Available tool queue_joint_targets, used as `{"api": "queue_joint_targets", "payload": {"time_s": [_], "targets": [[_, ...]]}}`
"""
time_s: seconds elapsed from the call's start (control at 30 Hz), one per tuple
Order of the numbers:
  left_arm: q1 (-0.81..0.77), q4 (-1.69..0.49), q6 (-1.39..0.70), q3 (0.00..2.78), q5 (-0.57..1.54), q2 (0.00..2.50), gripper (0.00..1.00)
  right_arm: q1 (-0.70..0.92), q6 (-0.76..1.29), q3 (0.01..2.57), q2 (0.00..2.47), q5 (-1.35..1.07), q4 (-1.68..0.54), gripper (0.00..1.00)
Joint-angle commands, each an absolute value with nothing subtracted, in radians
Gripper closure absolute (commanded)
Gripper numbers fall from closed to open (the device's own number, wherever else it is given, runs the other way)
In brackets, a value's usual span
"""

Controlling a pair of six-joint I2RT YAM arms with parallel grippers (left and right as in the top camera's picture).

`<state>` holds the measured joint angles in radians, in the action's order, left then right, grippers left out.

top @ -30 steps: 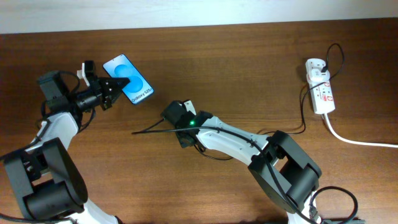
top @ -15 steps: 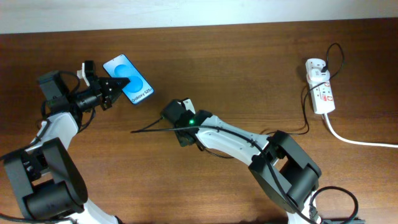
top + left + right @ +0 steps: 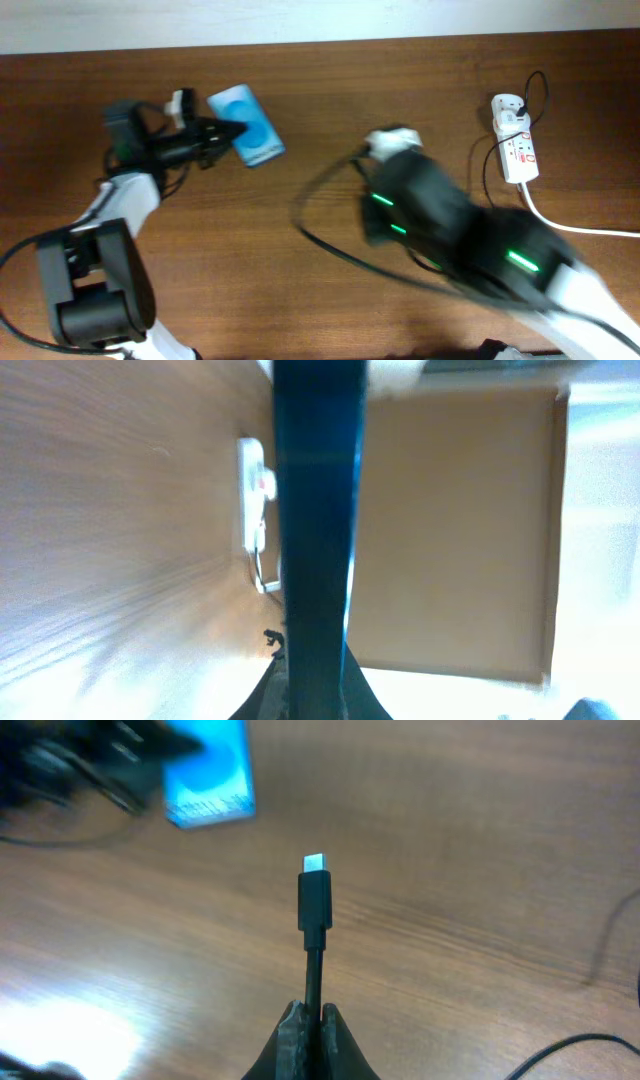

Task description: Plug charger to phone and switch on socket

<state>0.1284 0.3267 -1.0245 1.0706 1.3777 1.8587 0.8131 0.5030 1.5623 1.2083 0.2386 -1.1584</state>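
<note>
At upper left the left claw (image 3: 228, 131) grips the phone (image 3: 252, 142); the charger (image 3: 299, 215) curls beside the blurred right arm (image 3: 450, 225); the socket (image 3: 516, 150) lies upper right.

The table (image 3: 480, 840) beneath the right gripper (image 3: 309, 1017) is brown wood, smooth-grained with a soft sheen. The charger (image 3: 315, 905) in its matt black jaws has a matt black plastic plug with a bright metal tip. Ahead, the phone (image 3: 208, 780) screen is glossy blue. The socket (image 3: 518, 150) is smooth white plastic.

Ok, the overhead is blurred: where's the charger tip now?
Right wrist view, centre: the tip sticks out of the right pincer, which grips its cable, with the phone farther ahead, upper left.
</note>
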Motion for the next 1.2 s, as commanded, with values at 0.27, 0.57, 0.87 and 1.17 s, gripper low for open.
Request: {"api": "queue_joint_targets", "payload": {"time_s": [0.27,0.57,0.87,1.17], "targets": [[-0.203,0.782,-1.601,1.082,1.206,1.853,1.00,0.812,0.696,1.161,1.077,0.242,-0.919,0.96],[-0.202,0.899,-1.560,1.082,1.232,1.853,1.00,0.812,0.668,1.161,1.178,0.228,-0.788,0.96],[-0.202,0.901,-1.554,1.082,1.275,1.853,1.00,0.811,0.580,1.161,1.177,0.210,-0.706,0.96],[-0.169,0.905,-1.555,1.082,1.317,1.853,1.00,0.811,0.584,1.161,1.177,0.218,-0.699,0.96]]}}
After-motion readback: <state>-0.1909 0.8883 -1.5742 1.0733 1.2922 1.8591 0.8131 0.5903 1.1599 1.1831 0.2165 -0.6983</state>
